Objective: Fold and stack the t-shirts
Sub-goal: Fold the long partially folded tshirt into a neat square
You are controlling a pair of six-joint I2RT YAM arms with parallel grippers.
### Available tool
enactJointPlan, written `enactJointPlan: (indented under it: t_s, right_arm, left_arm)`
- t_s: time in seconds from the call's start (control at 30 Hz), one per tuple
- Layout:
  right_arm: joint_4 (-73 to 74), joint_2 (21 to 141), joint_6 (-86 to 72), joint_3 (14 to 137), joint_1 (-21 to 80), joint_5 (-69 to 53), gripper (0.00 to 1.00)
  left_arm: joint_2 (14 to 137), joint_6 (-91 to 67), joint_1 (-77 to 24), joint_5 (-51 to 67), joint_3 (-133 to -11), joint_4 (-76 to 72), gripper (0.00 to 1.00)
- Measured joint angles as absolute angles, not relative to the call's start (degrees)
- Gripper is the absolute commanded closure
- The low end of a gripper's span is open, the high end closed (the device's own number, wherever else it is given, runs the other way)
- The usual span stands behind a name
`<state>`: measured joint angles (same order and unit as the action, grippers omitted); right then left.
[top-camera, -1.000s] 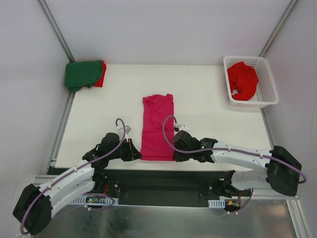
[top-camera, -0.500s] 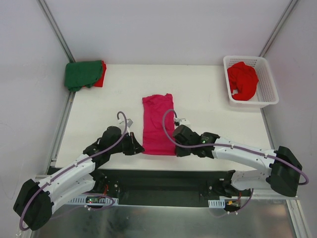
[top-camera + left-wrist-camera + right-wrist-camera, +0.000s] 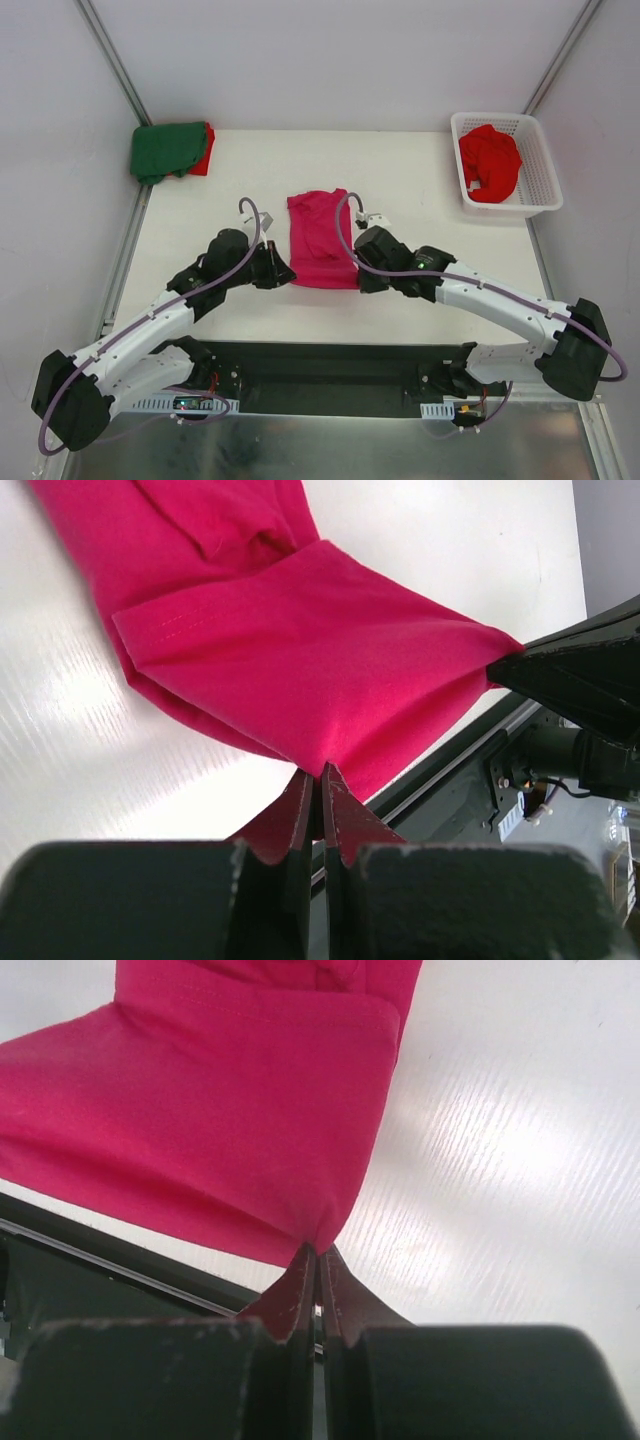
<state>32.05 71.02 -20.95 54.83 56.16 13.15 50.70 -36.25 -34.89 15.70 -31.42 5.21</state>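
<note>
Left fingers (image 3: 338, 825): pinching magenta t-shirt (image 3: 320, 252) left corner.
Right fingers (image 3: 343, 1295): pinching its right corner.
Magenta t-shirt: on table (image 3: 430, 215), left of basket (image 3: 546, 196), hem doubled over.
Red t-shirt (image 3: 489, 160): inside basket.
Green t-shirt (image 3: 165, 148): far left of basket.

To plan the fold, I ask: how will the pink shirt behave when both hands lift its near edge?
Probably floppy: the pink shirt drapes in soft curves between the left hand and right hand. Likely light, since thin pinches at two corners carry it. It may crease easily; wrinkles show on it.
</note>
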Motion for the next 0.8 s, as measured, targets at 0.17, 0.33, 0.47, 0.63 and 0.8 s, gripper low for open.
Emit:
enactJointPlan:
  t_s: [0.17, 0.33, 0.47, 0.63, 0.8]
  right_arm:
    - [32.69, 71.05, -18.17, 57.93, 53.21, 12.8, 0.99]
    - [32.84, 72.64, -15.18, 61.69, 50.59, 12.47, 0.99]
    - [32.64, 75.4, -12.8, 64.14, 48.69, 11.57, 0.99]
    - [31.51, 80.51, -10.09, 67.22, 46.54, 10.02, 0.99]
    - [30.26, 84.53, -7.97, 70.0, 44.56, 8.29, 0.99]
  left_arm:
    - [53.78, -34.15, -34.89, 14.15, -35.48, 5.58, 1.0]
    - [57.54, -31.94, -34.89, 12.25, -39.99, 6.37, 1.0]
    - [60.64, -29.85, -34.81, 10.72, -43.2, 6.46, 1.0]
    - [64.34, -27.35, -33.74, 9.69, -45.82, 6.33, 1.0]
    - [68.16, -25.61, -30.7, 9.78, -47.9, 5.78, 1.0]
